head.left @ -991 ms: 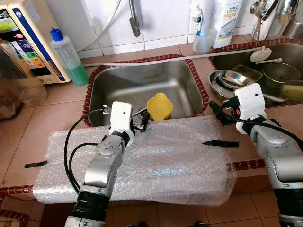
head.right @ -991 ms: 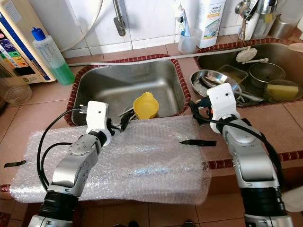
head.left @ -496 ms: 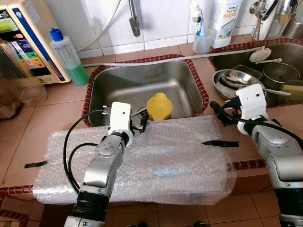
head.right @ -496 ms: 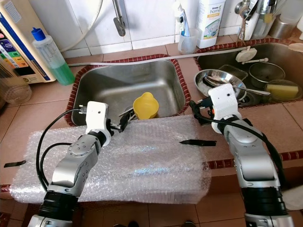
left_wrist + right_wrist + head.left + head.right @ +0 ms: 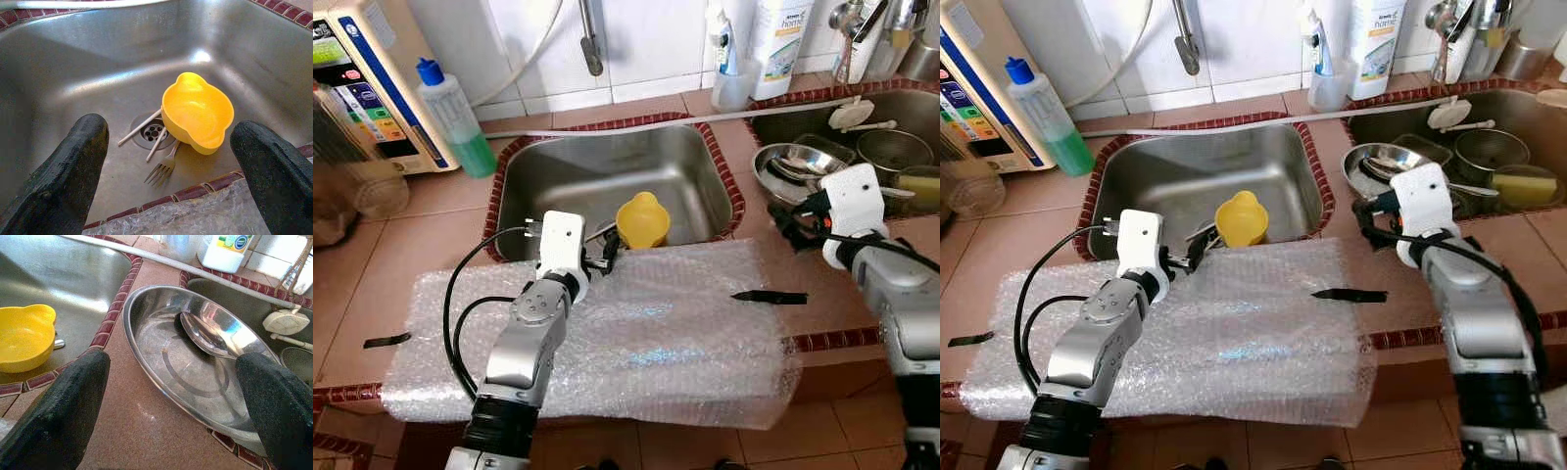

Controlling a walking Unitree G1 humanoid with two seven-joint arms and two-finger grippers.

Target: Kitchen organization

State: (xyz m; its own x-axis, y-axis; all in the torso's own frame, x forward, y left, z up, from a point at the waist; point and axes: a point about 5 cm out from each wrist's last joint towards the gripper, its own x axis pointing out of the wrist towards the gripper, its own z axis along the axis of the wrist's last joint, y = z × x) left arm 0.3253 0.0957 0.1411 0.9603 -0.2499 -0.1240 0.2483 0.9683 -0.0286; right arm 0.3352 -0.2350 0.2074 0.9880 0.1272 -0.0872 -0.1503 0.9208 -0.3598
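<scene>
- The tiled bench (image 5: 431, 211) fills the head view, with a sheet of bubble wrap (image 5: 636, 333) spread across its lower middle.
- The left sink (image 5: 607, 181) sits at upper centre; the right sink (image 5: 1489, 117) is at upper right and holds metal dishes.
- A white appliance (image 5: 372, 78) with coloured buttons stands at upper left; its writing is too small to read.
- A white bottle (image 5: 775, 39) at the top edge reads "home".
- The left arm reaches up from the lower left, and the left end effector (image 5: 166, 171) hovers over the sink's near rim, fingers spread wide, holding nothing.
- The right arm bends in from the right edge; the right end effector (image 5: 171, 406) is wide open and empty over the bench strip, just before a steel bowl (image 5: 195, 357) with a spoon (image 5: 203, 335) in it.
- A yellow bowl (image 5: 195, 112) lies in the left sink by the drain, beside a fork (image 5: 164, 166).
</scene>
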